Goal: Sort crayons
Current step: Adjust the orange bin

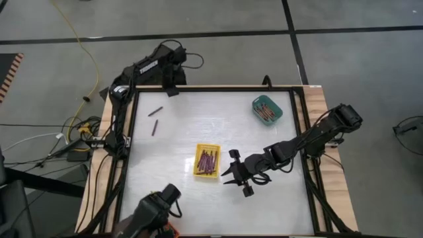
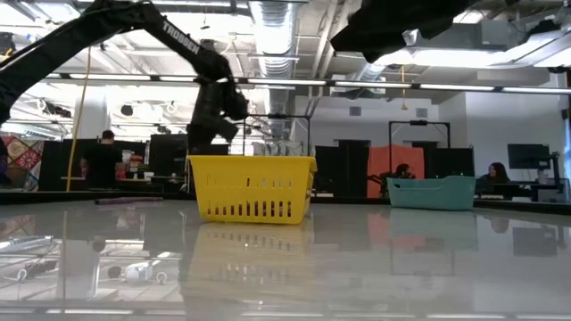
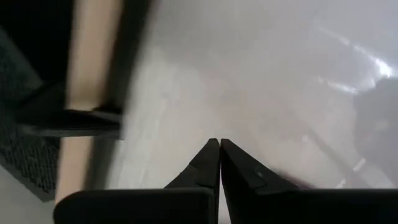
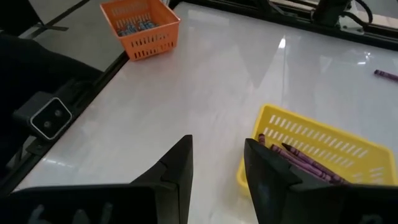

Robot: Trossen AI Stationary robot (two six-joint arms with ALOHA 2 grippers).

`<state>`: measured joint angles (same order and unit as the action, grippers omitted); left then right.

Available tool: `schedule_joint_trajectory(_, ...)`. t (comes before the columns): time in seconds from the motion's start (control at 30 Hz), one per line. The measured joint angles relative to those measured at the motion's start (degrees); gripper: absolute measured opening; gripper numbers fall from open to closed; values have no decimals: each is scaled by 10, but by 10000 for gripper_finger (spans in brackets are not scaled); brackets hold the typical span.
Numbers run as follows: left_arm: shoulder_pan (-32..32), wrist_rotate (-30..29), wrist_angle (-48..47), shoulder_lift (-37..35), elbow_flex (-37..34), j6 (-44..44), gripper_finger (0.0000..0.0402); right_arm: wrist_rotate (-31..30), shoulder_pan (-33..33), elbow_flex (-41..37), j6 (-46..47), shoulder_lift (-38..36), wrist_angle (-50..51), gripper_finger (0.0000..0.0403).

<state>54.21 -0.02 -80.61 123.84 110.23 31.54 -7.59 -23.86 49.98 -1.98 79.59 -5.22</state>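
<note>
2 loose crayons (image 1: 155,119) far L | yellow tray (image 1: 206,162) beside R end effector (image 1: 231,176), apart | L end effector (image 3: 219,163) together

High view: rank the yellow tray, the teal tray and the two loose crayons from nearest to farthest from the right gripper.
From the right gripper, open near the table's middle:
1. Yellow tray, just to its left, holding purple crayons.
2. Teal tray, at the table's far right corner.
3. Loose crayons, across the table at the far left.

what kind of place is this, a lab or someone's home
Most likely a robotics lab or workshop, not a home: exposed ceiling ducts, people at desks with monitors behind the table, and taped lines on a concrete floor.
</note>
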Motion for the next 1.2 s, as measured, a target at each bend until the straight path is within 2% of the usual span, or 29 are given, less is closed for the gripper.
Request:
schedule_joint_trajectory(0.23,-83,64,-9,-32,9,-9,0,0,0,0,-14,0,10,138)
schedule_joint_trajectory(0.43,-194,79,-19,-40,9,-5,0,0,-10,0,6,-7,68,138)
schedule_joint_trajectory(0.57,-274,79,-31,-40,8,-2,0,-12,-22,0,44,-26,137,138)
schedule_joint_trajectory(0.8,-400,78,-43,-40,8,8,0,-88,-66,0,95,-75,232,138)
schedule_joint_trajectory(0.9,-447,54,-48,-40,8,-2,0,-121,-91,0,117,-99,260,138)
schedule_joint_trajectory(1.03,-491,16,-71,-42,7,-34,0,-153,-123,0,137,-119,279,138)
schedule_joint_trajectory(1.2,-514,16,-93,-72,7,-115,0,-167,-150,0,146,-120,288,138)
